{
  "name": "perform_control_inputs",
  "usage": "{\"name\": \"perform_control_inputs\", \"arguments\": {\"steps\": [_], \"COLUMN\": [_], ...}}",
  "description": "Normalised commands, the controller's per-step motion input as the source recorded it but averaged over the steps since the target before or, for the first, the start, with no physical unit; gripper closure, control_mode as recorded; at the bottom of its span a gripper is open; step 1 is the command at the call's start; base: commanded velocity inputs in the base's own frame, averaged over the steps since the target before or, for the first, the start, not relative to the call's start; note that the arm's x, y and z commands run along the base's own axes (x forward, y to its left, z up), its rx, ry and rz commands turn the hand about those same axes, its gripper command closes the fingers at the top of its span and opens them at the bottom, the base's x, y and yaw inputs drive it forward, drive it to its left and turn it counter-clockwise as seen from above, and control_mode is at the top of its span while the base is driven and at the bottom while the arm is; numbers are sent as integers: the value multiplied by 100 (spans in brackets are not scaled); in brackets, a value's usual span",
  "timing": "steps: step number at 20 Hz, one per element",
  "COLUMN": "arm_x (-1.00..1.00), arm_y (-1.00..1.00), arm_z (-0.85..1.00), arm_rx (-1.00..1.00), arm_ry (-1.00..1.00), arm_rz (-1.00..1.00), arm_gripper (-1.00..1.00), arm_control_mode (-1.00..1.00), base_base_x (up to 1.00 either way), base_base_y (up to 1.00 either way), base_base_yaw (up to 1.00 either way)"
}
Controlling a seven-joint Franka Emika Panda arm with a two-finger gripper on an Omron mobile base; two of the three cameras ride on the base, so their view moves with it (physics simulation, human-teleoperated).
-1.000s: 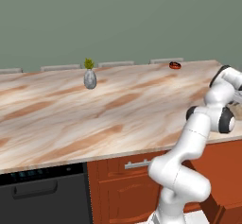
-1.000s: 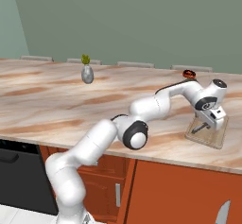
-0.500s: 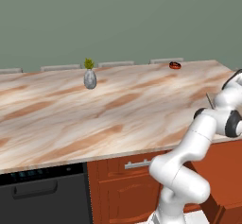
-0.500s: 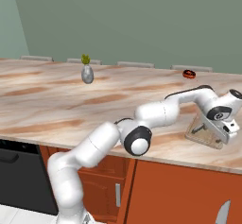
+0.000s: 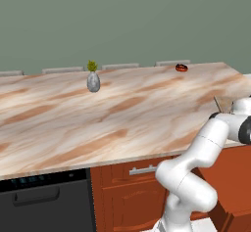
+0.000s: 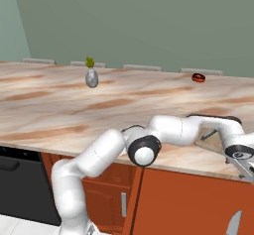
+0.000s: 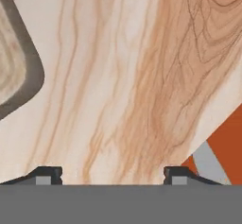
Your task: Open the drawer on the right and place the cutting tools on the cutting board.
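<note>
- Far to the left of the gripper (image 7: 113, 175), a black dishwasher front (image 5: 44, 204) sits under the countertop (image 5: 122, 113). A small grey vase (image 5: 93, 81) with a green sprig stands on the marble near the back wall, well apart from the arm.
- Further right, a small red and black object (image 6: 198, 77) lies at the back of the countertop, too small to identify.
- Nearer the gripper, a reddish-brown cabinet front with a short silver bar handle (image 5: 143, 169) shows below the counter edge; it looks closed.
- Over the last second the arm has swung right and down, from above the cutting board (image 7: 123, 76) towards the counter's front edge. The hand now hangs low at the right end, past the board's corner.
- I judge this to mean the arm is heading back to the open drawer on the right for the knife in it, a step not yet done.
- In the hand view the two dark fingertips (image 7: 45, 175) stand wide apart with nothing between them.
- The marble countertop lies directly ahead of the fingertips: pale tan with darker swirling grain, flat and plain. Beyond the countertop's lower right edge, orange-brown cabinet and a grey strip appear.
</note>
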Motion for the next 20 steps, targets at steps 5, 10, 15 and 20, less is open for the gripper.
{"name": "perform_control_inputs", "arguments": {"steps": [5, 10, 15, 20], "arm_x": [-100, -100, -91, 0], "arm_y": [0, 11, 2, 1], "arm_z": [-69, -7, 0, 0], "arm_rx": [-14, -8, -6, -3], "arm_ry": [-17, -12, -3, 0], "arm_rz": [0, 4, 11, 0], "arm_gripper": [-100, -100, -100, -100], "arm_control_mode": [-100, -100, -100, -100], "base_base_x": [0, 0, 0, 0], "base_base_y": [0, 0, 0, 0], "base_base_yaw": [0, 0, 0, 0]}}
